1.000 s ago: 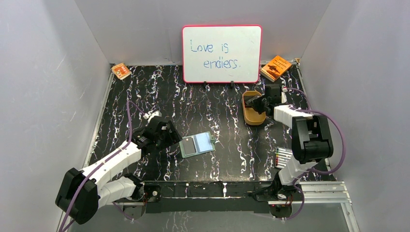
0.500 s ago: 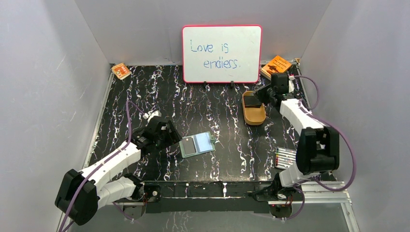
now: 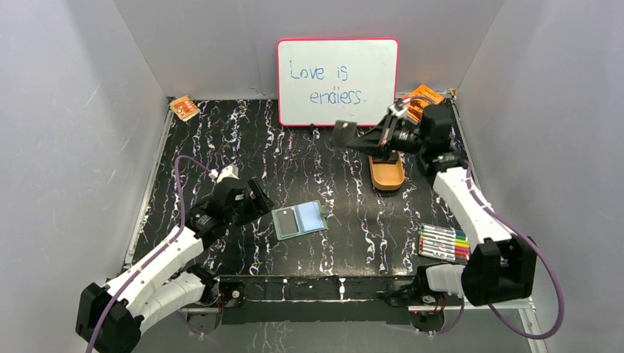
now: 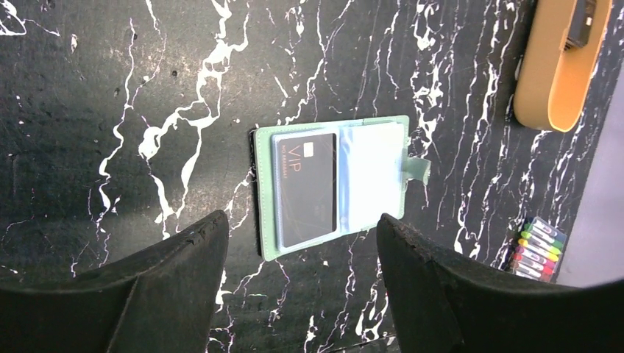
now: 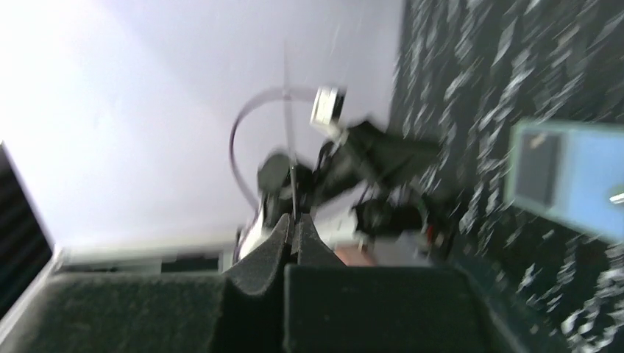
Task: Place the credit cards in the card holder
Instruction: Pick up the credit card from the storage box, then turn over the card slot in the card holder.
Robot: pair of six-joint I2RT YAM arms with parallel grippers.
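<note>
Right claw aloft, arm outstretched, tight on credit card

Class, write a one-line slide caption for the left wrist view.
Open left gripper hovers over the open card holder, one dark card on one half, tan tray at the far corner.

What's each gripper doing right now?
Left gripper: open, holding nothing.
Right gripper: closed on a dark credit card.
</note>
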